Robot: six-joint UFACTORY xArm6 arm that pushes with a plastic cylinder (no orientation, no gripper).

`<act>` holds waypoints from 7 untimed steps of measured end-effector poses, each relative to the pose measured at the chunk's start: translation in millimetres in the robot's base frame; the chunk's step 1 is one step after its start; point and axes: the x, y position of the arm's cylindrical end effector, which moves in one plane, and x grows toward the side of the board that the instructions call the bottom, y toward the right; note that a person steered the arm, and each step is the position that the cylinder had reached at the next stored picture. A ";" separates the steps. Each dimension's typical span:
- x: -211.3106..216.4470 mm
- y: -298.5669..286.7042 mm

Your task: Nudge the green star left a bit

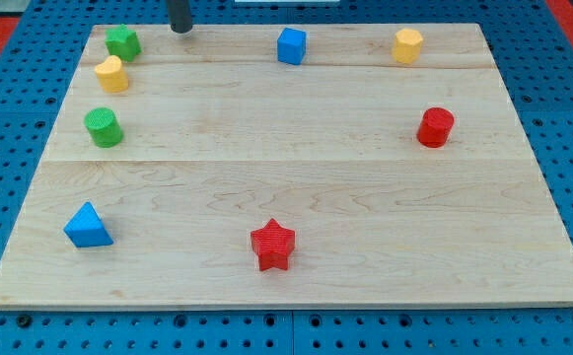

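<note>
The green star [122, 41] sits near the board's top left corner. My tip [180, 30] is at the view's top, just right of the green star, with a small gap between them. A yellow block [111, 74] lies just below the green star. A green cylinder [103, 127] sits further down the left side.
A blue cube [291, 45] and a yellow hexagonal block [407, 45] lie along the top. A red cylinder [435, 127] is at the right. A blue triangle [88, 226] is at bottom left, a red star [272, 245] at bottom middle. The wooden board [296, 177] lies on blue pegboard.
</note>
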 end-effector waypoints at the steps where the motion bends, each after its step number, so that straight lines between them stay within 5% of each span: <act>1: 0.0 -7.5; 7: 0.4 -118.5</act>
